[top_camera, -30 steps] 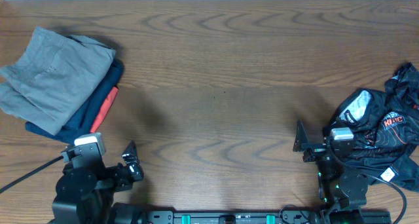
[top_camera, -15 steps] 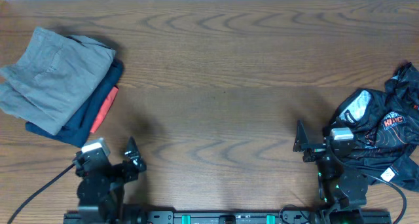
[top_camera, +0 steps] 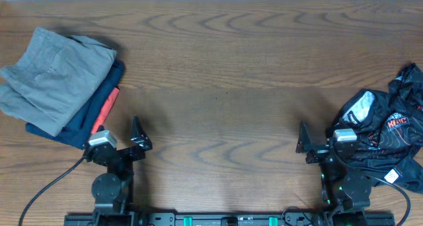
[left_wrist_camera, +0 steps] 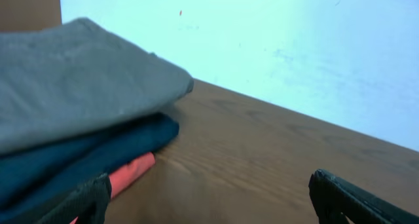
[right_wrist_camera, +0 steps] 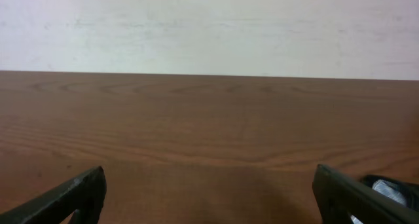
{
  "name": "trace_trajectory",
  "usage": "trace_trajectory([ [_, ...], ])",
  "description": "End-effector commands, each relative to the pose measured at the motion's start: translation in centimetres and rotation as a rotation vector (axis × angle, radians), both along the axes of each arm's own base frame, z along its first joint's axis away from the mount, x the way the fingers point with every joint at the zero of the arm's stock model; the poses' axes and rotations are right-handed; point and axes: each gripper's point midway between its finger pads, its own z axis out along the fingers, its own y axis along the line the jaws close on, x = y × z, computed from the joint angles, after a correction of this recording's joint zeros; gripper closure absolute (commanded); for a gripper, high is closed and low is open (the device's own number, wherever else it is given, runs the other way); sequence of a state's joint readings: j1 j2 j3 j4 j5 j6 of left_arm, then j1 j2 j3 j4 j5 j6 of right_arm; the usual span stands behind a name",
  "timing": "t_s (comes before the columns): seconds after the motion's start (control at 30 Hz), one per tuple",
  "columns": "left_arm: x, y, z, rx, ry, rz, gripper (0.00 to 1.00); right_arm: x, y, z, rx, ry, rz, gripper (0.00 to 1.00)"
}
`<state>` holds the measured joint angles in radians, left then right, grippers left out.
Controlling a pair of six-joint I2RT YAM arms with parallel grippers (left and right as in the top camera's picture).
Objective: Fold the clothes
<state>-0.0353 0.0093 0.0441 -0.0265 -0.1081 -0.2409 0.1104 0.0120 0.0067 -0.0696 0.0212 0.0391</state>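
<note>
Jersey (top_camera: 384, 130) at right is probably light, limp, slippery, best pinched at a hem. Left gripper (left_wrist_camera: 209, 199) and right gripper (right_wrist_camera: 209, 192) are spread wide, empty.

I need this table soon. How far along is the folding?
Done: a folded stack sits at the left, grey on top of navy and red. In hand: nothing; the left gripper and right gripper are both open and empty, near the front. Left: the black jersey lies crumpled at the right, not yet folded.
</note>
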Motion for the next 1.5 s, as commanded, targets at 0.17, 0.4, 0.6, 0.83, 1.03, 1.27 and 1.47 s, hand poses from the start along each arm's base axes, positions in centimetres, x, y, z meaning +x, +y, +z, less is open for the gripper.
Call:
trace_trajectory([
  [0.17,0.08,-0.65,-2.72,-0.011,0.071,-0.039,0.02,-0.01,-0.15,-0.01,-0.017,-0.003,-0.004,0.01],
  [0.4,0.09,-0.65,-2.78,-0.010,0.073,-0.039,0.02,-0.01,-0.15,-0.01,-0.018,-0.003,-0.004,0.01],
  [0.6,0.09,-0.65,-2.78,-0.010,0.073,-0.039,0.02,-0.01,-0.15,-0.01,-0.017,-0.003,-0.004,0.01],
  [0.83,0.09,-0.65,-2.78,-0.010,0.073,-0.039,0.02,-0.01,-0.15,-0.01,-0.018,-0.003,-0.004,0.01],
  [1.03,0.09,-0.65,-2.77,-0.010,0.073,-0.039,0.02,-0.01,-0.15,-0.01,-0.017,-0.003,-0.004,0.01],
  [1.27,0.09,-0.65,-2.78,-0.010,0.073,-0.039,0.02,-0.01,-0.15,-0.01,-0.018,-0.003,-0.004,0.01],
  [1.47,0.09,-0.65,-2.78,-0.010,0.073,-0.039,0.02,-0.01,-0.15,-0.01,-0.017,-0.003,-0.004,0.01],
])
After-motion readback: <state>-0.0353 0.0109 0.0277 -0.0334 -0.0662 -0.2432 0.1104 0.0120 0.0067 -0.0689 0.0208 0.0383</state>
